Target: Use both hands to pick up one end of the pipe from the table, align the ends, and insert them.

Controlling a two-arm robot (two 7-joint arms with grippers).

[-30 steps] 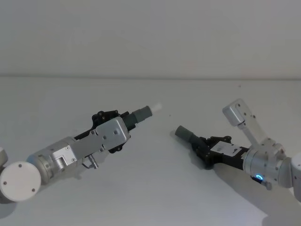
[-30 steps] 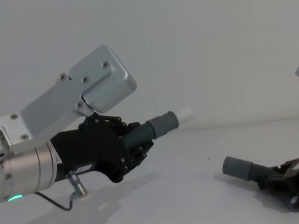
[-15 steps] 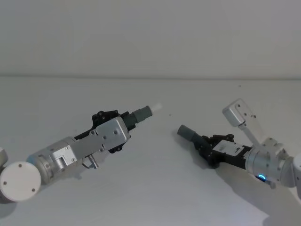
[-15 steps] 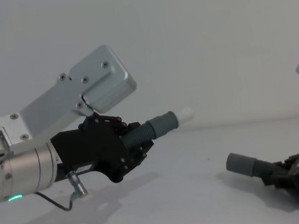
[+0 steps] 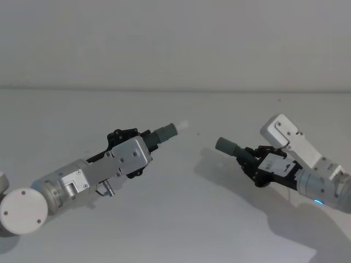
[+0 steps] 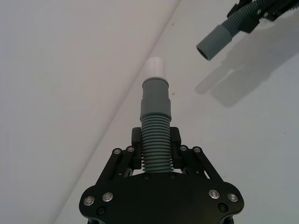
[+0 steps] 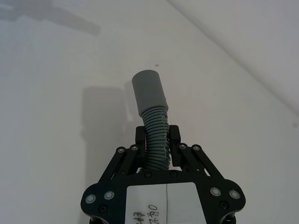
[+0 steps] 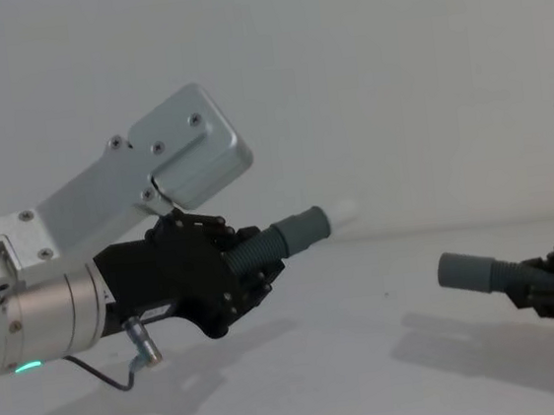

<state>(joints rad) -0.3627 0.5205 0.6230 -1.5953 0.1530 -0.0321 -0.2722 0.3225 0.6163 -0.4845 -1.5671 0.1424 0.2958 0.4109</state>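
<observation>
White and matte, the tabletop (image 5: 175, 230) spreads out beneath both of my arms, with a pale grey wall (image 5: 175, 44) rising behind it. My left pincer (image 6: 155, 136) is clamped on the white-tipped hose piece (image 6: 155, 156), its fingers (image 6: 135, 140) pressed against the corrugated ribs from either side. Past my fingertips the hose runs straight into its smooth grey cuff (image 6: 155, 100), which ends in the whitish tip (image 6: 154, 67). Seen from the chest, I hold that piece clear of the tabletop, tilted upward and pointing away from me toward my right. A green light (image 8: 24, 368) glows on the left arm behind the pincer. My right pincer (image 7: 157, 135) is clamped on the plain hose piece (image 7: 155, 122), whose ribs rise between my fingers and end in the plain cuff (image 7: 148, 93), jutting well beyond the fingertips. This piece too hangs off the tabletop, with its shadow (image 8: 460, 347) lying on the white surface below, and its cuff points toward my left side. A blue light (image 5: 318, 201) shows on the right arm behind the pincer. The two cuffs face one another but are well apart and not in line. From my left pincer, the plain cuff sits ahead and off toward my right, its open mouth turned roughly toward the whitish tip. How far each hose runs behind my palms is hidden.
</observation>
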